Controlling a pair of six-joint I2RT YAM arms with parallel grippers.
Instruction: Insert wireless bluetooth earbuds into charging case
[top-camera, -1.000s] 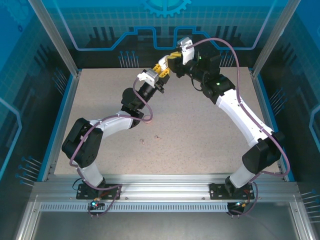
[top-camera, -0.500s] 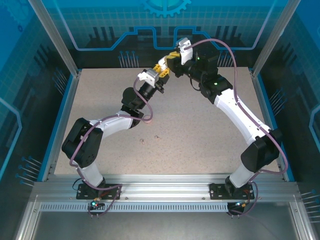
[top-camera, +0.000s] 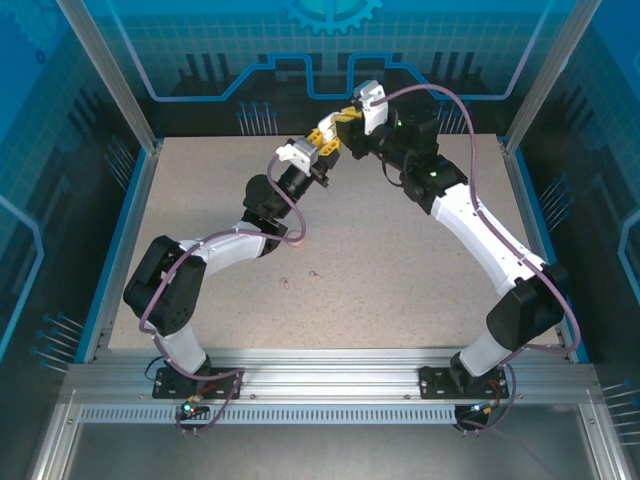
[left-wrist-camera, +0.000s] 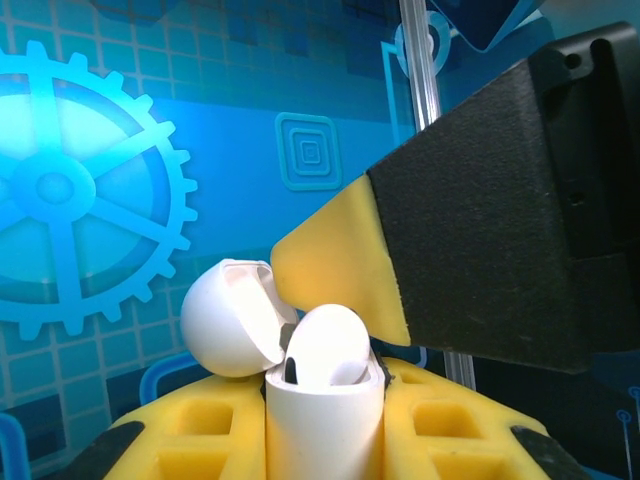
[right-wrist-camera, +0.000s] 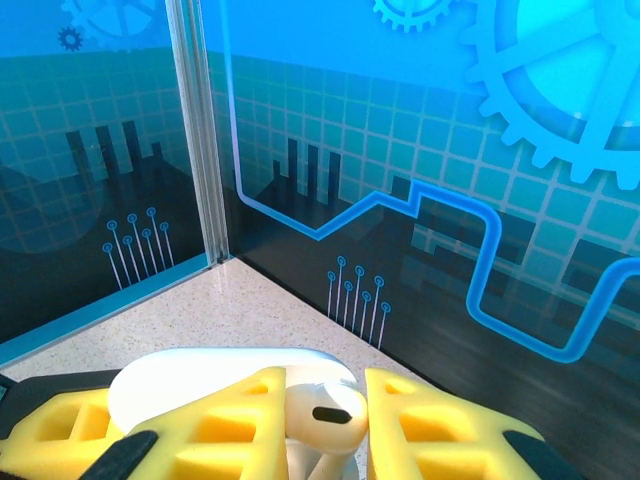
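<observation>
We see both arms raised over the far middle of the speckled beige surface (top-camera: 400, 260), with the hands meeting at 12 o'clock. The left hand (top-camera: 324, 142) is closed, gripping the white rounded plastic charging case (left-wrist-camera: 325, 430) by its body. The case is upright, with its hinged lid (left-wrist-camera: 228, 318) swung open toward 10 o'clock in the left wrist view. In the top view the right hand (right-wrist-camera: 325, 395) sits just at 1 o'clock of the left hand. It is closed on a small white glossy earbud (right-wrist-camera: 322, 415), pinched between yellow fingers (right-wrist-camera: 235, 420). In the left wrist view we see the earbud's round head in the case mouth, touching the rim, with a yellow fingertip (left-wrist-camera: 335, 270) of the right hand against it from 2 o'clock. We cannot tell how deep it is seated. Two more tiny earbuds (top-camera: 287, 282) (top-camera: 316, 271) lie loose near the surface's middle, at 6 o'clock of the hands, near each other but apart. They are too small to tell their colour.
</observation>
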